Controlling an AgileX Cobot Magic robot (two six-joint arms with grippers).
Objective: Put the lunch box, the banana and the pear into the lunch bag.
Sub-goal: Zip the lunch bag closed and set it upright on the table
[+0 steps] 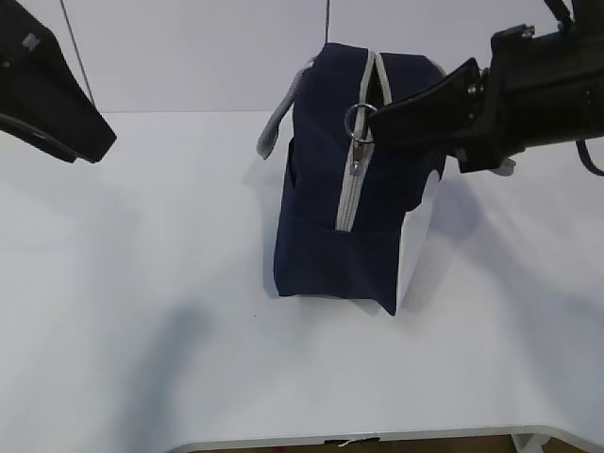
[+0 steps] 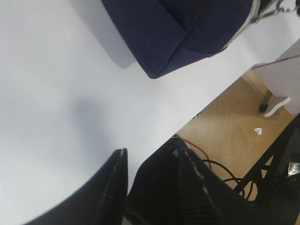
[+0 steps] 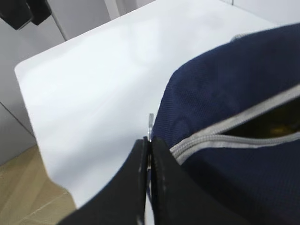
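A: Start at the right claw (image 1: pixel 370 121). What has it got?

B: Its two black fingers (image 3: pixel 140 187) are pressed together on the metal ring pull (image 1: pixel 358 120) of the zipper (image 1: pixel 349 198). In the right wrist view only a thin sliver of the ring shows above the fingertips.

A: And the zipper itself?

B: It is a grey band running down the near end of the lunch bag (image 1: pixel 316 236) and up over its top. Behind the pull a stretch on top gapes open, with something yellowish just visible in the dark inside; what it is I cannot tell.

A: How does the bag sit?

B: It stands upright around the middle of the white table (image 1: pixel 142 283), its long axis running from the near edge toward the far edge, the narrow zippered end facing the near edge. A grey webbing handle (image 1: pixel 283 109) loops out at its upper left, and a white corner panel (image 1: pixel 415 255) shows low on the right.

A: The left claw (image 2: pixel 151 180)?

B: Its fingers stand apart, holding nothing. It hangs over the table's left side, well apart from the bag, and nothing lies between them.
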